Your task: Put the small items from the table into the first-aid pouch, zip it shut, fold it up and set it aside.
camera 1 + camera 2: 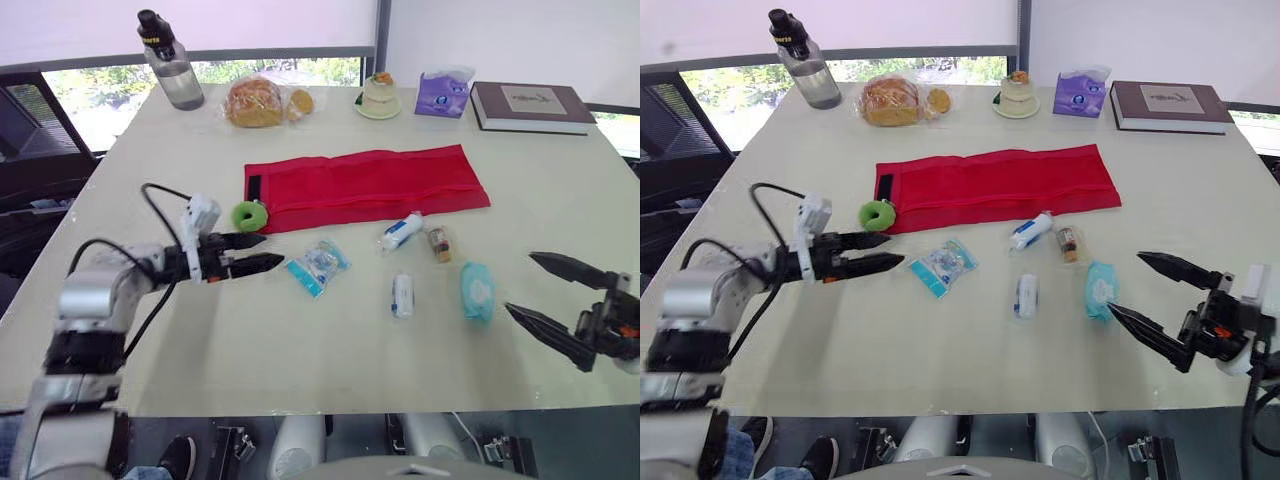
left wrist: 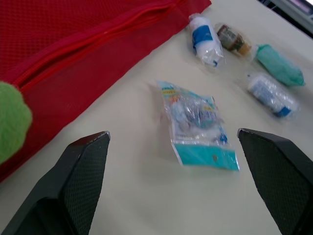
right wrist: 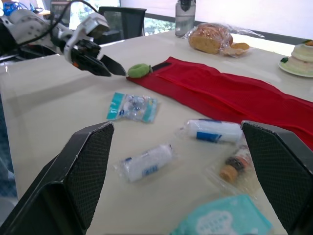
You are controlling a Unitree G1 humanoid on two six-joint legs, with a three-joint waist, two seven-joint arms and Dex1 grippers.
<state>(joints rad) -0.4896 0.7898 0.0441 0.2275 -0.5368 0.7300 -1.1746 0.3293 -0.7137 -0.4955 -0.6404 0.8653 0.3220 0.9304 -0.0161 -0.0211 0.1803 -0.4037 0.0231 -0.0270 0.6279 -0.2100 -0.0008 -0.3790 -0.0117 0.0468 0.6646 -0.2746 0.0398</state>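
The left tool [image 1: 272,250] hovers low over the pale counter [image 1: 300,350], its two black fingers spread apart with nothing between them. Just ahead of its tips, not touching them, lies a clear plastic packet with a teal strip [image 1: 318,267]. Close beside one finger, a round green roll [image 1: 249,214] rests against the end of the flat red fabric first-aid pouch [image 1: 370,185]. The pouch lies unfolded, stretching away past that tool.

The right tool [image 1: 518,282] is also spread wide and empty. A soft teal pack [image 1: 477,290] lies just beyond its fingertips, and a small white wrapped roll with blue print [image 1: 402,295] lies farther on. Between this tool and the pouch are a small brown-capped bottle in clear wrap [image 1: 438,243] and a white-and-blue wrapped roll [image 1: 402,231]. That roll sits just beside the pouch's long edge.
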